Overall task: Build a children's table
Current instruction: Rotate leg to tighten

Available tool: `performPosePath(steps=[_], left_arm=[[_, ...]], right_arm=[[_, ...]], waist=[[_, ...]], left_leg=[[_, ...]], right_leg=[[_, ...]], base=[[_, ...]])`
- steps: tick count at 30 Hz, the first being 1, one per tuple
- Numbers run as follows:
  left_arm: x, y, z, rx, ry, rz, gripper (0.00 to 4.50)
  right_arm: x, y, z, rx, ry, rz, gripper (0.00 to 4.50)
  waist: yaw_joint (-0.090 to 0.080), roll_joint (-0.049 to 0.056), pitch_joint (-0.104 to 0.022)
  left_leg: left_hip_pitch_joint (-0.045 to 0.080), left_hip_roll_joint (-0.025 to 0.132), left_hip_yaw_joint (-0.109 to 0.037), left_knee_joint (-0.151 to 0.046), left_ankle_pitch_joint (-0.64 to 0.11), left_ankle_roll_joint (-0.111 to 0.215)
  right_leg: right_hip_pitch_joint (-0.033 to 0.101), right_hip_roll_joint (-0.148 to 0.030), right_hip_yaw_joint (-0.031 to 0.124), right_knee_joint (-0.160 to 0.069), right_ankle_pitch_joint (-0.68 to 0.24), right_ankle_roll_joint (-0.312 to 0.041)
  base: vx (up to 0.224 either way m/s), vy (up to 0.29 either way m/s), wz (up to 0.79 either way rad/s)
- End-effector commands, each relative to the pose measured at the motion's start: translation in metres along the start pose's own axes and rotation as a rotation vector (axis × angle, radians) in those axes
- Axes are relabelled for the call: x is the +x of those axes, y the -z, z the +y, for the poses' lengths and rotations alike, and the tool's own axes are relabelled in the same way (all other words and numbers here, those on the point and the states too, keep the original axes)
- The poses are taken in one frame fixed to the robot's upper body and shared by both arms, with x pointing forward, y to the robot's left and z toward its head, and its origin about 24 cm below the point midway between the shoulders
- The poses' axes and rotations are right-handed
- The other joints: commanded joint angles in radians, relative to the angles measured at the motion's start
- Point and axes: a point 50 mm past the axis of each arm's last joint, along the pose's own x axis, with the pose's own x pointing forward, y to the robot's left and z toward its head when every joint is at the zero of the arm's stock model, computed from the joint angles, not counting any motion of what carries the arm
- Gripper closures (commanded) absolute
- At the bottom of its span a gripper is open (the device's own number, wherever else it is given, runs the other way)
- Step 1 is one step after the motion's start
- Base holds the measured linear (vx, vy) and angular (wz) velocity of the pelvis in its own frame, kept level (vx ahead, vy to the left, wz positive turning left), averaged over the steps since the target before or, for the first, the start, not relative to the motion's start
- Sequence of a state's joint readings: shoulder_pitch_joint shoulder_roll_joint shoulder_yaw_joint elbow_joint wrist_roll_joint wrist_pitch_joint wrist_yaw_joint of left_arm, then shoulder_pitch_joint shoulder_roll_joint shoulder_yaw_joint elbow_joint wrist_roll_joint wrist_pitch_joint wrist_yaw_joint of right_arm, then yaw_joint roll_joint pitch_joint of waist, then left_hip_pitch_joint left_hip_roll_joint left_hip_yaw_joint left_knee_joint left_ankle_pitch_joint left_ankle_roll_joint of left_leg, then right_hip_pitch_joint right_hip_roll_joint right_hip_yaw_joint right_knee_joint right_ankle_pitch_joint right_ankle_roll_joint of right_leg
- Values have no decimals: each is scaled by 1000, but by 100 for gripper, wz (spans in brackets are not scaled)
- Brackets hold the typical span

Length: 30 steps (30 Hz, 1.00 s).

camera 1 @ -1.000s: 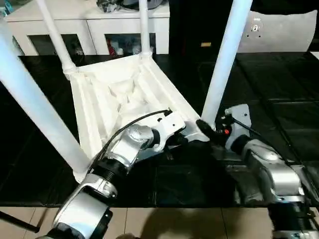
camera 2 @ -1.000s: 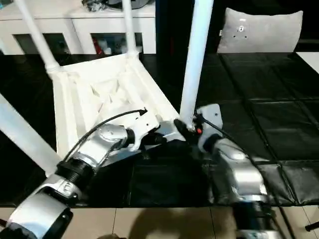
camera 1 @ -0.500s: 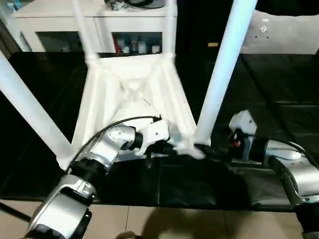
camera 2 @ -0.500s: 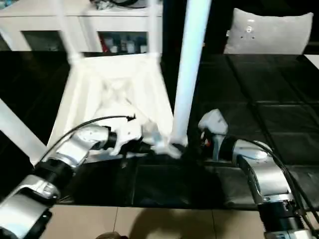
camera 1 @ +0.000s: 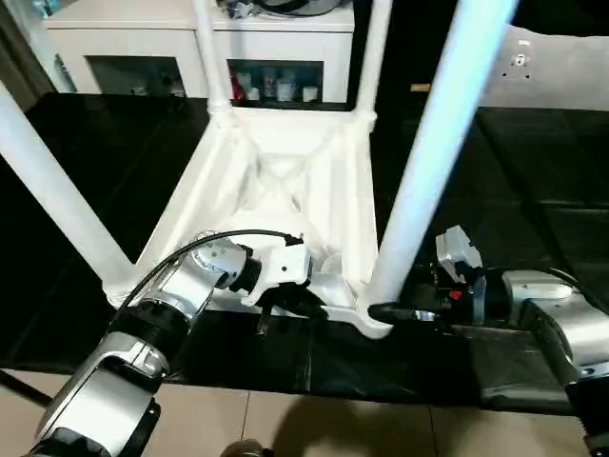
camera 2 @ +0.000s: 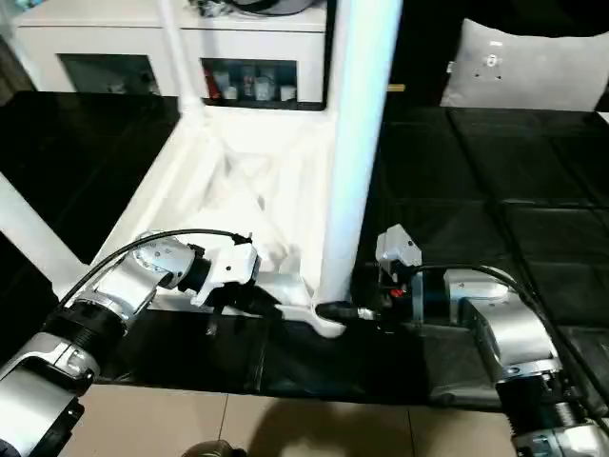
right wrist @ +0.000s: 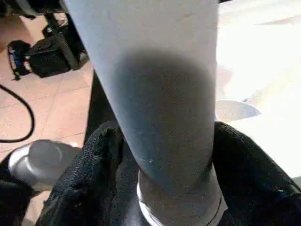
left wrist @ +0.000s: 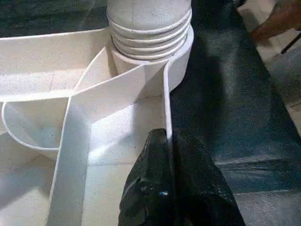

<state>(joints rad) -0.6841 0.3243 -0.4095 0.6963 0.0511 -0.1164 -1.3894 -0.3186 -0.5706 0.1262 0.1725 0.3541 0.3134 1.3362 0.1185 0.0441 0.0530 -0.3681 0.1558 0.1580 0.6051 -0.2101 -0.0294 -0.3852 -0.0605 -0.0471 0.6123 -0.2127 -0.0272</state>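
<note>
Black mat: upturned table (camera 1: 285,181); left claw (left wrist: 168,141) pinches rim, right claw (right wrist: 164,188) clamps near leg (camera 1: 428,152).

Table top (camera 1: 285,181) white matt plastic; legs (camera 1: 433,152) smooth; forearms (camera 1: 561,319) brushed silver metal.

no readable text, labels, brands or numbers anywhere tbh. Small bottles w/ labels sit behind the glass of the white cabinet (camera 1: 276,88) at the back, but way too tiny to make out.
</note>
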Motion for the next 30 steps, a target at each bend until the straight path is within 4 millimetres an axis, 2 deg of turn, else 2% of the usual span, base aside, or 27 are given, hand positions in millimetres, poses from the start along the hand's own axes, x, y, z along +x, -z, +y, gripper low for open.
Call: performPosePath(steps=[1,5,7,11,14,16,17,18,19,21,22,24,25,26,27,30], left_arm=[[2,-5,-1,45,52,18,450],[1,-4,-1,43,51,24,450],[1,-3,-1,41,52,24,450],[1,-2,-2,32,52,25,450],[3,-1,5,-22,-36,35,450],[6,-6,10,-62,-96,5,450],[8,-7,12,-75,-113,-8,450],[10,-12,15,-94,-140,-28,450],[13,-15,17,-108,-161,-43,450],[19,-23,21,-129,-201,-80,450],[25,-30,25,-152,-251,-118,450],[31,-36,30,-180,-304,-135,450],[31,-36,30,-181,-305,-135,450],[36,-40,33,-201,-342,-144,450],[40,-44,35,-220,-376,-153,450],[44,-51,38,-236,-430,-167,450]], right_arm=[[0,-1,1,6,-40,5,185],[1,1,2,22,-59,6,221],[2,2,3,27,-67,5,233],[4,2,6,39,-84,-7,247],[16,3,16,72,-82,-66,250],[28,2,14,93,24,-89,250],[31,2,12,95,64,-90,250],[37,3,9,107,134,-86,250],[41,3,6,117,189,-80,250],[50,2,-1,160,300,-105,251],[57,0,-8,197,407,-120,251],[61,-1,-15,226,521,-113,251],[61,-1,-15,226,523,-112,251],[64,-2,-19,263,602,-108,251],[68,-3,-22,293,673,-98,251],[72,-4,-26,321,762,-89,251]], waist=[[-2,-24,-69],[-1,-25,-69],[1,-21,-71],[2,-21,-71],[6,-22,-70],[9,-23,-68],[6,-23,-65],[3,-15,-61],[-3,-19,-58],[-23,-18,-53],[-35,-9,-54],[-53,-17,-54],[-56,-13,-56],[-66,-16,-57],[-71,-12,-58],[-76,-12,-63]], left_leg=[[7,81,-15,-61,-21,137],[7,80,-15,-61,-21,131],[8,80,-15,-60,-17,131],[7,81,-16,-60,-16,132],[8,81,-15,-60,-16,130],[9,81,-16,-62,-20,120],[7,80,-16,-65,-33,109],[12,75,-16,-68,-82,81],[14,75,-15,-72,-108,64],[15,69,-19,-82,-167,13],[14,68,-23,-85,-181,-3],[5,65,-26,-91,-190,-11],[10,65,-25,-88,-190,-14],[7,62,-23,-84,-179,-6],[5,61,-22,-83,-163,1],[3,58,-19,-77,-104,20]], right_leg=[[49,-100,44,-53,-15,-255],[50,-99,44,-54,-21,-252],[48,-100,44,-53,-17,-251],[49,-99,43,-52,-7,-254],[48,-99,45,-53,-9,-251],[47,-100,45,-56,-37,-246],[46,-100,46,-59,-63,-240],[42,-100,45,-70,-150,-228],[42,-99,47,-75,-193,-219],[42,-99,47,-89,-339,-178],[42,-97,47,-90,-353,-172],[49,-92,43,-91,-350,-159],[44,-93,44,-92,-345,-162],[45,-93,47,-93,-321,-170],[45,-92,48,-92,-287,-180],[48,-90,47,-87,-192,-197]], base=[[0,0,0],[0,0,0],[0,0,0],[0,0,0],[0,0,0],[0,0,0],[0,0,0],[0,0,0],[0,0,0],[0,0,0],[0,0,0],[0,0,0],[0,0,0],[0,0,0],[0,0,0],[0,0,0]])
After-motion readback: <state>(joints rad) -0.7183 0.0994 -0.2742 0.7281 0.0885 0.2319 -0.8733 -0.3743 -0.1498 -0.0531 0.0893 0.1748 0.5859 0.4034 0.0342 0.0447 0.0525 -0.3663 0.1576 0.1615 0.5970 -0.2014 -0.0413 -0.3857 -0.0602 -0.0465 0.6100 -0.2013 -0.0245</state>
